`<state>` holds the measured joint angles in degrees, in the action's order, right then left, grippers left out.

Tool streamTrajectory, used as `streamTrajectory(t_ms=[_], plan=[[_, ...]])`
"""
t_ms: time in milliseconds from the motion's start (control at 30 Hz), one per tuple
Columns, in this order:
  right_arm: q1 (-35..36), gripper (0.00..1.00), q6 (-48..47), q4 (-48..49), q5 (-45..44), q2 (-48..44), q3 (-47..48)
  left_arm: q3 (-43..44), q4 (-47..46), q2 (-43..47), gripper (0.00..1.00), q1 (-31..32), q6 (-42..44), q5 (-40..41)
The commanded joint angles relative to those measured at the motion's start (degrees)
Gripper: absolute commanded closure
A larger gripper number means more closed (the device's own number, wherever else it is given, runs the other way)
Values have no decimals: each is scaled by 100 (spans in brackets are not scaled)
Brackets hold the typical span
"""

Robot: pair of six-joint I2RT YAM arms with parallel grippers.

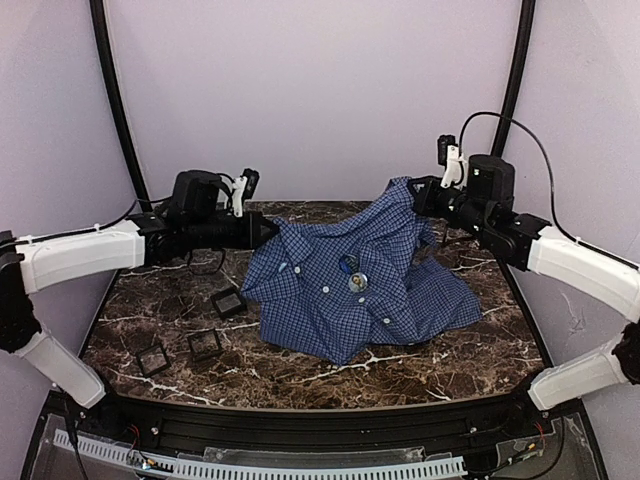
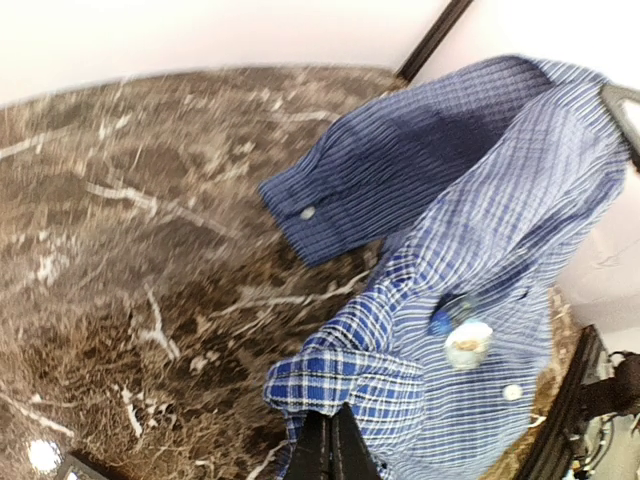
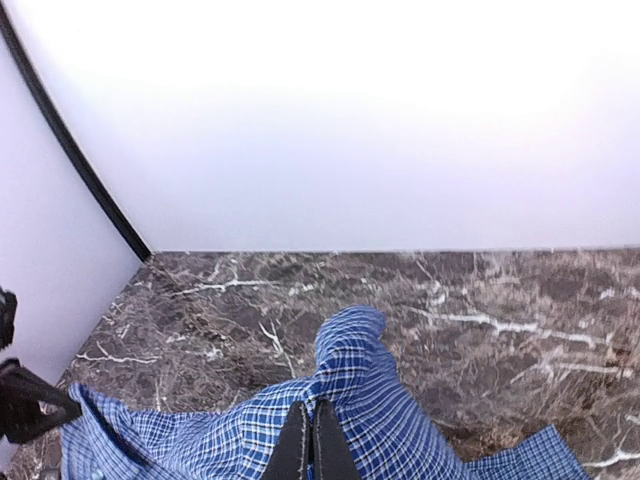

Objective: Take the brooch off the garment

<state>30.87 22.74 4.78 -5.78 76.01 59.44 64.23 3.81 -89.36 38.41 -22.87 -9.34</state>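
Note:
The blue-and-white checked shirt (image 1: 350, 285) lies rumpled between both grippers on the marble table (image 1: 150, 300). The brooch (image 1: 357, 282), a round pale piece beside a dark blue part, is pinned on the shirt's front near the button placket; it also shows in the left wrist view (image 2: 466, 343). My left gripper (image 1: 268, 232) is shut on the shirt's left edge by the collar (image 2: 330, 385). My right gripper (image 1: 418, 195) is shut on a fold of the shirt (image 3: 350, 400) at the back right and holds it raised.
Three small black square boxes (image 1: 228, 302) (image 1: 204, 344) (image 1: 152, 358) lie on the table at the front left. White walls close the back and sides. Black posts run down both back corners.

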Motion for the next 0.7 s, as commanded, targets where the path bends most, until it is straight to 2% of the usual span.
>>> streamTrajectory(t_ms=[0, 133, 300, 500, 567, 667], plan=[[347, 100, -643, 446, -393, -1198, -311, -54, -326, 1156, 99, -1, 382, -727], [472, 100, -1039, 438, 97, -2128, -277, 243, -115, 1750, 99, -1, 346, -1298], [529, 100, -1307, 172, 746, -2799, 314, 1244, 584, 2007, 99, 20, 384, -1753], [537, 100, -1612, -522, 1198, -2781, 1572, 3032, 1581, 1661, 99, 209, 330, -1904], [536, 100, -1575, -686, 1447, -2735, 1972, 3442, 1633, 1558, 99, 312, 188, -2031], [538, 100, -1480, -690, 1608, -2784, 2094, 3807, 1658, 1461, 99, 456, 26, -2151]])
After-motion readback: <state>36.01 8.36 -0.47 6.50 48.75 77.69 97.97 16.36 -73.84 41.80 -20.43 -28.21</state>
